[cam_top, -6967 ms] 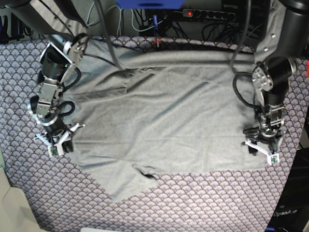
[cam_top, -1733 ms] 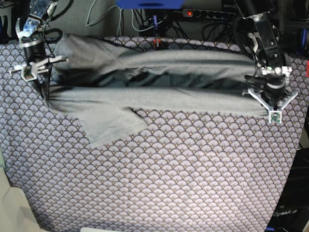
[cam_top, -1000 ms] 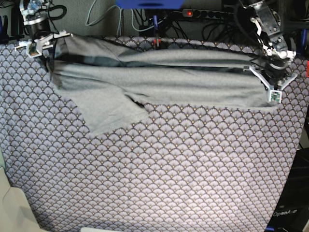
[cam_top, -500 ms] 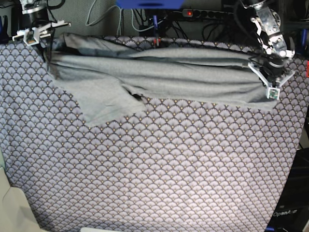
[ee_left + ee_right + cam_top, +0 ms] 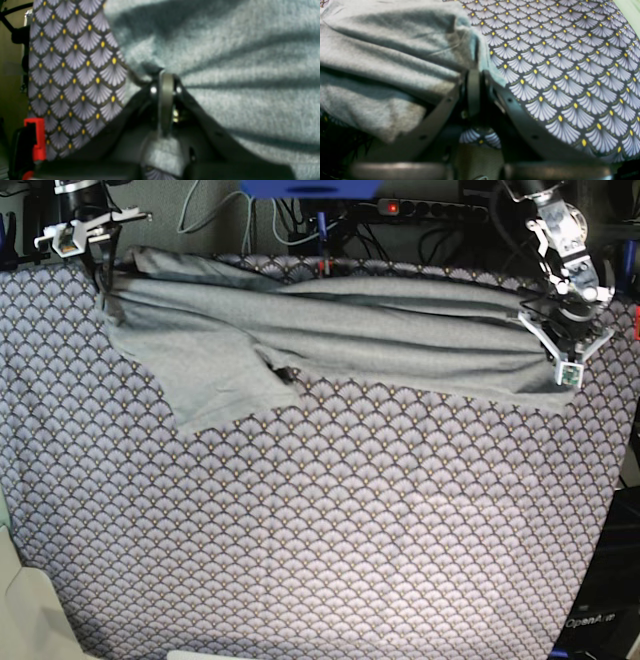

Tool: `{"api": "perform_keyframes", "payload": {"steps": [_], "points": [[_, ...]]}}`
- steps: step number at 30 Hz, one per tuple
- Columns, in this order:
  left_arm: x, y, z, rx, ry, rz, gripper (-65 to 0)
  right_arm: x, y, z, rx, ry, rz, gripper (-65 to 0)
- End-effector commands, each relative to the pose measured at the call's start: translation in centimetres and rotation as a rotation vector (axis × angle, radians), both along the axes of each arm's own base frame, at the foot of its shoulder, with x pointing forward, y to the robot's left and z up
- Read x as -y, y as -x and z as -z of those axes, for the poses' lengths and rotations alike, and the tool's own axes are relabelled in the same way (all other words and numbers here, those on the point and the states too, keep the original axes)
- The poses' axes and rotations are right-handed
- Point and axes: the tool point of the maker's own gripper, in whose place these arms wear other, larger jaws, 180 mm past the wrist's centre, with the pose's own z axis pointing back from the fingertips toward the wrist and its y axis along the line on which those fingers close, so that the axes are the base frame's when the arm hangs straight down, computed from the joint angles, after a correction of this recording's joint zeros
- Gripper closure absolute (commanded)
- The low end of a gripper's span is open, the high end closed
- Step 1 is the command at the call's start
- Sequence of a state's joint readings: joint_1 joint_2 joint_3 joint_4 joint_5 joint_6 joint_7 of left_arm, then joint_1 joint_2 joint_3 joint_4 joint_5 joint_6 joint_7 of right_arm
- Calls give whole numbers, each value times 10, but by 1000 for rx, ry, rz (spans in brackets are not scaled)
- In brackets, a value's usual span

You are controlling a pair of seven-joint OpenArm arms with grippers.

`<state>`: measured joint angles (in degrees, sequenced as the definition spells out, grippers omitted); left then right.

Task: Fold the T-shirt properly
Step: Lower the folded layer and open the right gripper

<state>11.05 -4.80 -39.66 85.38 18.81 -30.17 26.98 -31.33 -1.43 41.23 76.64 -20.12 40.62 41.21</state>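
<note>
That T-shirt (image 5: 330,330) looks light and floppy, so it'll sag between holds; left gripper (image 5: 163,75) and right gripper (image 5: 473,72) are both pinching its edges, the sensible grab points.

The T-shirt (image 5: 380,330) is seen as soft, matt, slightly fuzzy grey knit cloth, while the surface (image 5: 330,530) is covered by smooth printed fabric patterned with purple scallops.
</note>
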Motion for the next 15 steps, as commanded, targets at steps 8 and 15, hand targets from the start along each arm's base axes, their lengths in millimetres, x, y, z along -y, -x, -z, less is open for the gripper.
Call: {"api": "perform_keyframes", "payload": {"steps": [8, 15], "points": [[-9, 4, -3, -20, -32, -14, -172, 10, -1, -14, 46, 25, 12, -135], [-8, 4, -3, -19, -30, -13, -249, 26, -6, -21, 74, 53, 49, -164]]}}
